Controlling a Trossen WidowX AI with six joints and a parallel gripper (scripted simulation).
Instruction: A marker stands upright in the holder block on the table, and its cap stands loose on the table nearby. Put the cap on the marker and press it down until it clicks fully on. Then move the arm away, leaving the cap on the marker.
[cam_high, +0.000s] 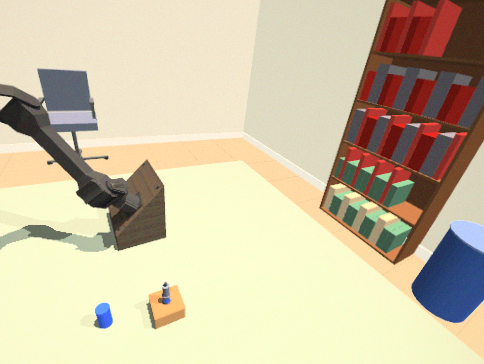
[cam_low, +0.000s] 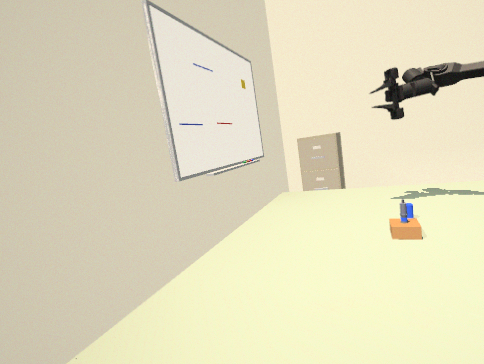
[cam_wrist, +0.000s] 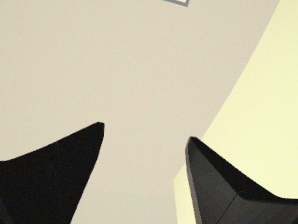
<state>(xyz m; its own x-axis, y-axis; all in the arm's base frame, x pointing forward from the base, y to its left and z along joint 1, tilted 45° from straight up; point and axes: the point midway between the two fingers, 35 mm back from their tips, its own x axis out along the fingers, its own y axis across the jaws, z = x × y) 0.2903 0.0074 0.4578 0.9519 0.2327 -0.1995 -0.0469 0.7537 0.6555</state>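
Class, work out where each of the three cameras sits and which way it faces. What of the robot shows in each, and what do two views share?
Top: high up, looking obliquely down across the table; the arm shows at left.
Exterior: off to one side, facing a whiteboard and the table; gripper and forearm show.
Wrist: on the arm, looking past two dark fingers towards a wall.
Top and exterior share the orange block.
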